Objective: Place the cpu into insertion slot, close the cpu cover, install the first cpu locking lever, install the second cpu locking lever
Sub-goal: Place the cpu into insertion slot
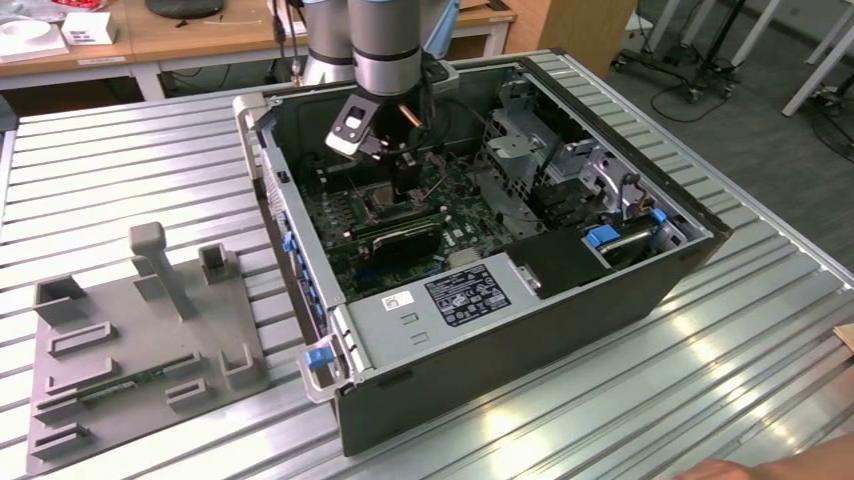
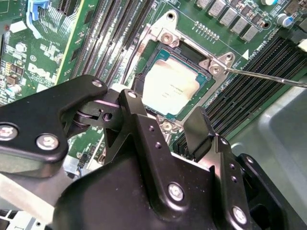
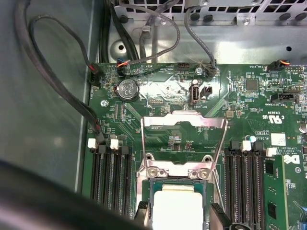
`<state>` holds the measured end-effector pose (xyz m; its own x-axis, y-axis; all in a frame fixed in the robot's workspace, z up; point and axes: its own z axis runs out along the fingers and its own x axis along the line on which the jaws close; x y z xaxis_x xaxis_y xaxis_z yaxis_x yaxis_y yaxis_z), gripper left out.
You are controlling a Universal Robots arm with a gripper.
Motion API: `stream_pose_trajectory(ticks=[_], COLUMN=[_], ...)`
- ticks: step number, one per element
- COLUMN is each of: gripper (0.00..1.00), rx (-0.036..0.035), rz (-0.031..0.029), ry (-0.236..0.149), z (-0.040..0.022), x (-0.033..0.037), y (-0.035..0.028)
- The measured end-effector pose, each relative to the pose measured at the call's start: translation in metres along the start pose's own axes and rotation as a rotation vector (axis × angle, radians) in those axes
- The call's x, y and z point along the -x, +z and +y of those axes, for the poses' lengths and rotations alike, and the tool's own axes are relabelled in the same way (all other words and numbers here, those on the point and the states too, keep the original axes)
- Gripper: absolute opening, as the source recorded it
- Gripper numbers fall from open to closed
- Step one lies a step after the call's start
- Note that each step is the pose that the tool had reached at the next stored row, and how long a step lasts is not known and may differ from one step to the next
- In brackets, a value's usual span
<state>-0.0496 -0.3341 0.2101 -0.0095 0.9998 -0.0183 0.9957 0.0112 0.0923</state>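
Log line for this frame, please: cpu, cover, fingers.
cpu: lying in insertion slot | cpu cover: open | gripper: open, fingers straddling cpu

Matt silvery metal cpu (image 2: 170, 86)

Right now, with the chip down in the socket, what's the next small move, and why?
Probably lift the gripper straight up, clear. The small silvery-grey square cpu lies flat in the metal-rimmed insertion slot, the black fingers stand apart from its edges, and the thin silvery frame-shaped cpu cover is swung back open, needing room to swing down.
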Motion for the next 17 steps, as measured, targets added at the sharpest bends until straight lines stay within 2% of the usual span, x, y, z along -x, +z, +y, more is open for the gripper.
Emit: stream_pose_trajectory(ticks=[5, 14, 16, 17], gripper=[0.61, 0.61, 0.53, 0.53], rx=[-0.0153, -0.0159, -0.0159, -0.016], rz=[-0.0011, -0.0011, -0.0011, -0.0011], ry=[0.0, 0.0, 0.0, 0.0], z=[0.0027, 0.0028, 0.0028, 0.0028], x=[-0.0001, -0.0001, -0.0001, -0.0001], y=[0.0002, 0.0002, 0.0002, 0.0002])
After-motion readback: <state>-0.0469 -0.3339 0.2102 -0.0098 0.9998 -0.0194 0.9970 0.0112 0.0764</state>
